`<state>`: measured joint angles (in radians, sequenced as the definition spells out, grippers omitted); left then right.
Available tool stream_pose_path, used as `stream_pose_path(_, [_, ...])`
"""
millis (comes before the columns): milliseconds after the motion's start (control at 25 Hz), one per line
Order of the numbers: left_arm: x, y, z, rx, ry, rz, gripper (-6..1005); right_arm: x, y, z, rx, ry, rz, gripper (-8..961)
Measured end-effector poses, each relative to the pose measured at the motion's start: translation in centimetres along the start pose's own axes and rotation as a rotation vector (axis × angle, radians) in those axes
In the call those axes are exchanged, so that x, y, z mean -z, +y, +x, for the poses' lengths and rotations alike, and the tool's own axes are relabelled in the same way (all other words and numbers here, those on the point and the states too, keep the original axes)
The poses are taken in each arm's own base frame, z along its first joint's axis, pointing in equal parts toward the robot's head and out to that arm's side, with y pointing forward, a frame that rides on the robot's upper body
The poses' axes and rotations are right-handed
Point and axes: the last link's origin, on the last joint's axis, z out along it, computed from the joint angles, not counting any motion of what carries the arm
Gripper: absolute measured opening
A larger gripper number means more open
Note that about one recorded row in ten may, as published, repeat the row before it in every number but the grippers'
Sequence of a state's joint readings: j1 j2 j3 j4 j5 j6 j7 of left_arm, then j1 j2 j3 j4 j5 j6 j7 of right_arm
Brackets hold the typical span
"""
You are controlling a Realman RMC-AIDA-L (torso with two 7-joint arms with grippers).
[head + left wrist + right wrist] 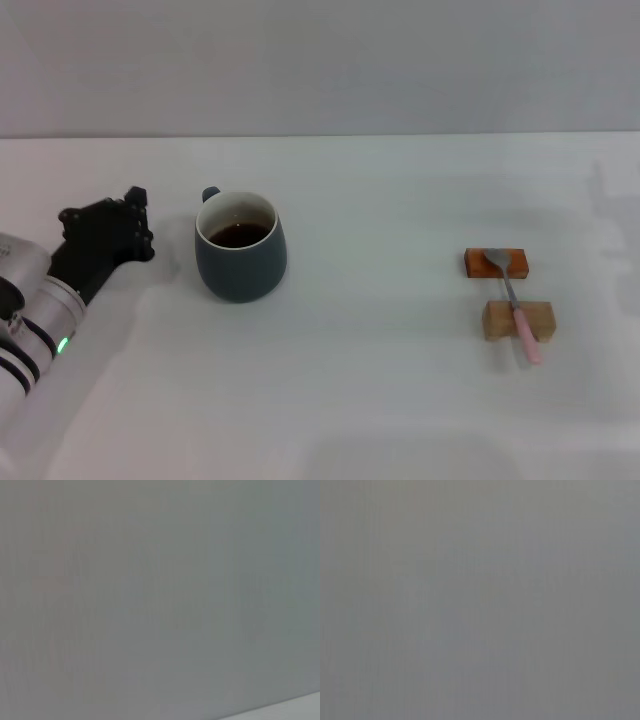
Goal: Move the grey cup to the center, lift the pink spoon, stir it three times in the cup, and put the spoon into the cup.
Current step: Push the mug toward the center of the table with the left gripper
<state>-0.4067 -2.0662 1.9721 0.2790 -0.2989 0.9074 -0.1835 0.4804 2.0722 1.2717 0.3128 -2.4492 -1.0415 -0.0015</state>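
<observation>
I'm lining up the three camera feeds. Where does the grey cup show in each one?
Head view: the grey cup stands left of centre, beside the left gripper.
Left wrist view: not in it.
Right wrist view: not in it.
Shared landmark: only the white table, perhaps the pale strip in the left wrist view's corner.

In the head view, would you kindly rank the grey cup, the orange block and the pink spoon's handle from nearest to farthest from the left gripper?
Measured from the left gripper at the table's left:
1. The grey cup, just to its right, apart from it.
2. The orange block, far right, under the spoon's bowl.
3. The pink spoon handle, far right, across the wooden block, closer to the robot.
</observation>
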Motion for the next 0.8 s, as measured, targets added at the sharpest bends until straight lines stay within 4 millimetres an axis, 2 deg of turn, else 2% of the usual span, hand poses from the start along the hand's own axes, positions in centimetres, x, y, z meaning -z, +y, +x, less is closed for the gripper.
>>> stream_pose_path(200, [-0.7, -0.4, 0.5, -0.042, 0.006, 0.012, -2, 0.1, 0.0, 0.0, -0.003, -0.002, 0.001, 596])
stream_pose_path(320, [-2.0, 0.3, 1.4, -0.083, 0.022, -0.014, -2, 0.1, 0.0, 0.0, -0.006, -0.002, 0.003, 596])
stream_pose_path(800, [-2.4, 2.6, 1.6, -0.094, 0.027, -0.111, -2, 0.0, 0.0, 0.0, -0.011, -0.003, 0.001, 593])
